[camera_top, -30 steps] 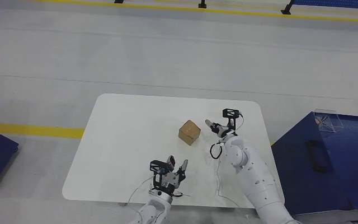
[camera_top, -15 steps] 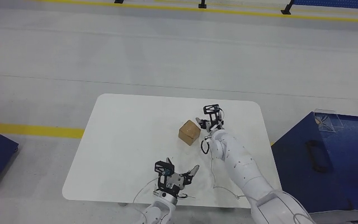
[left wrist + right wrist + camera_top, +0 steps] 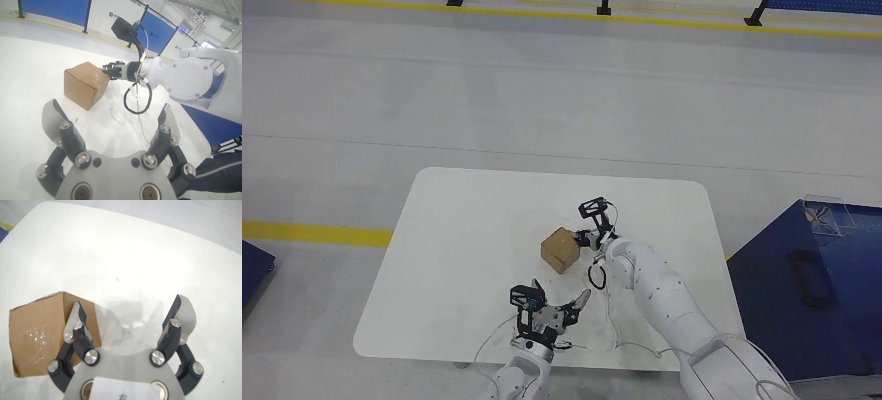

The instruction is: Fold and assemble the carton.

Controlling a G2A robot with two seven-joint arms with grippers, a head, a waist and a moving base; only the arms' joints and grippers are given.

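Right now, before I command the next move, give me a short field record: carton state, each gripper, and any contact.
carton: brown cardboard cube, flaps closed, standing on the white table
carton surface: a shiny patch of clear tape on one face
right gripper: open, beside the carton, nothing between its fingers
contact: one right finger lies against a carton side and appears to touch it
left gripper: open, empty, near the table's front edge, apart from the carton
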